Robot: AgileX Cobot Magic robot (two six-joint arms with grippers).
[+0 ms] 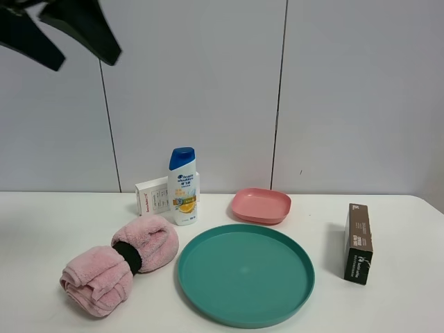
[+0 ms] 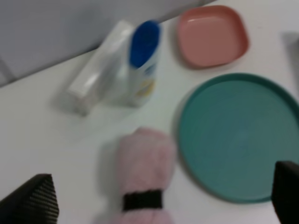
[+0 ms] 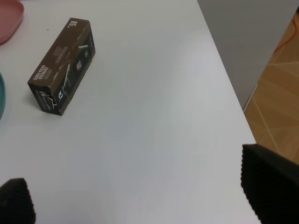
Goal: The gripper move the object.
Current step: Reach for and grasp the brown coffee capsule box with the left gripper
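Note:
The dark brown box (image 1: 359, 243) with white lettering lies on the white table at the right, to the right of the teal plate. It also shows in the right wrist view (image 3: 63, 65), lying alone with nothing touching it. My right gripper (image 3: 142, 191) is open and empty, held above the table well short of the box; it is out of the exterior view. My left gripper (image 1: 87, 61) is raised high at the top left, open and empty. In the left wrist view the left gripper (image 2: 161, 198) hangs over the pink towel, far from the box.
A large teal plate (image 1: 246, 274) lies in the middle, with a small pink dish (image 1: 261, 205) behind it. A shampoo bottle (image 1: 183, 187) and a white box with red print (image 1: 151, 195) stand at the back. A rolled pink towel (image 1: 118, 263) lies at the left. The table's right edge (image 3: 229, 88) is near the box.

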